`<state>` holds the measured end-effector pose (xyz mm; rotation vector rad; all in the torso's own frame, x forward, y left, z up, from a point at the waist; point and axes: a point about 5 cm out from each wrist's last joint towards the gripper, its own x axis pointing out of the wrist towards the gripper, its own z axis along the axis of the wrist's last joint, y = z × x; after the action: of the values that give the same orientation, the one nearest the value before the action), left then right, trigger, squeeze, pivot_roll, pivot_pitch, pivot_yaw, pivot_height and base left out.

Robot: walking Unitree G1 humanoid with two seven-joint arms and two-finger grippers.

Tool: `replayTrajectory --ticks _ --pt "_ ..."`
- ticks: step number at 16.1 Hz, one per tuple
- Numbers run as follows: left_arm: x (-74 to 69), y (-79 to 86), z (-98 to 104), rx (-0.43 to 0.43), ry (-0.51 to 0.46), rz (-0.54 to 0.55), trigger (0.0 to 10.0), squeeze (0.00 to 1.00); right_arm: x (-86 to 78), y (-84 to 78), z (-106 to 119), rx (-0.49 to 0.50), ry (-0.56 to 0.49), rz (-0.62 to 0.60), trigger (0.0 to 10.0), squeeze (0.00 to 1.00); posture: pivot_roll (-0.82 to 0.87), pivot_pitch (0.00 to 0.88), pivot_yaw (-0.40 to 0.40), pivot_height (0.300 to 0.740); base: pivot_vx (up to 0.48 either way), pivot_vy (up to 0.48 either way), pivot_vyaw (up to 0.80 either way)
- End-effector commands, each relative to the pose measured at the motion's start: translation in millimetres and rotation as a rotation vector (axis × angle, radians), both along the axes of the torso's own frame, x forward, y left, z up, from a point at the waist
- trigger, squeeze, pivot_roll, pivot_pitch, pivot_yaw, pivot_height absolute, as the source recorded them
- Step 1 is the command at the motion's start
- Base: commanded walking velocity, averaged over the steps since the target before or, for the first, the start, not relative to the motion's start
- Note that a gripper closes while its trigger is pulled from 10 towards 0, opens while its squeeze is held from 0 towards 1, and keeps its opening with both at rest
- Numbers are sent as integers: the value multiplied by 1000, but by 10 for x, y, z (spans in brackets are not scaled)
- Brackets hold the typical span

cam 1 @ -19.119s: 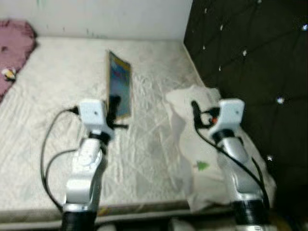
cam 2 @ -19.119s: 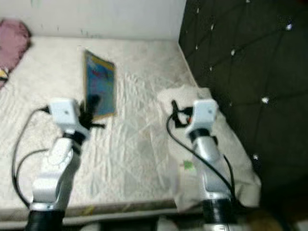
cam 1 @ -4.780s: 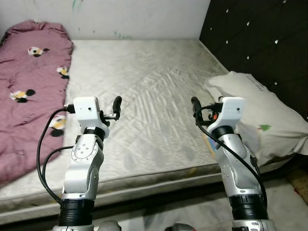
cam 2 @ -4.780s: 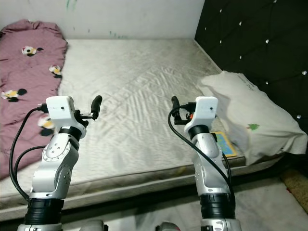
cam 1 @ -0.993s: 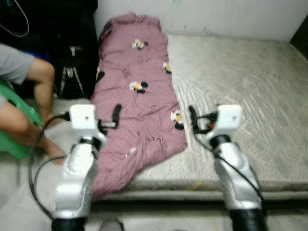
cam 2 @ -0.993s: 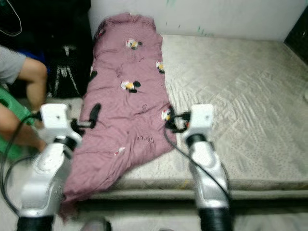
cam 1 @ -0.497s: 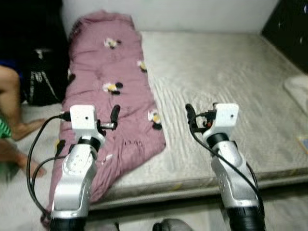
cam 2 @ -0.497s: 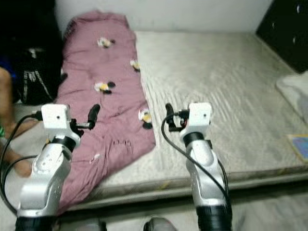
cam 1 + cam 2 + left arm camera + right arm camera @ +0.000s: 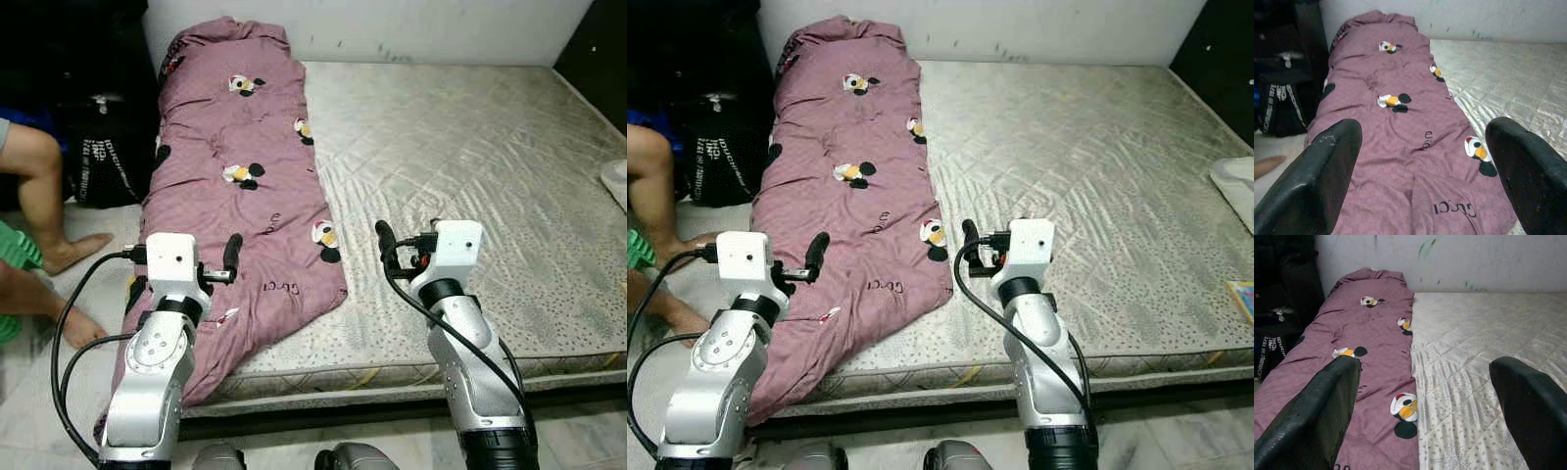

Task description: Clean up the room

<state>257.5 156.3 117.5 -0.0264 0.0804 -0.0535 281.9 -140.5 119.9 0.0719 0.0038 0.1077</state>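
**Both grippers spread above the mattress edge**

The left gripper (image 9: 1415,166) hangs with fingers spread wide over the blanket (image 9: 245,186); the right gripper (image 9: 1425,406) is likewise spread, over the blanket's edge and the mattress (image 9: 470,157). The blanket is mauve with cartoon-mouse prints, lying lengthwise from 12 to 7 o'clock and drooping off the near edge. A black bag (image 9: 98,157) sits at 10 o'clock in shadow. A person's legs (image 9: 44,196) are cut off at 9 o'clock.

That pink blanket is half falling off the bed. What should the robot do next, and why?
Probably reach the left gripper down to the pink blanket. Both grippers hang open and empty above the mattress, and the blanket's lower end droops over the edge just below the left one.
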Motion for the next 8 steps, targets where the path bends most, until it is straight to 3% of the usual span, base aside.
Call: replayTrajectory --ticks 1,3,5,8 --pt "20 -13 31 -14 -7 -16 10000 0 7 -26 56 -2 -17 -8 10000 0 -28 84 -54 740 0 480 -800" --pt "24 -12 34 -15 -6 -17 10000 0 13 -26 66 0 -22 -8 10000 0 -28 84 -54 740 0 480 -700" --pt "36 -14 38 -14 -10 -13 10000 0 21 -25 69 -5 -23 -4 10000 0 -27 80 -57 740 0 480 0" --pt "29 -44 49 -2 -22 -38 10000 0 30 -17 73 -6 -23 -2 10000 0 -24 81 -58 740 0 0 0"
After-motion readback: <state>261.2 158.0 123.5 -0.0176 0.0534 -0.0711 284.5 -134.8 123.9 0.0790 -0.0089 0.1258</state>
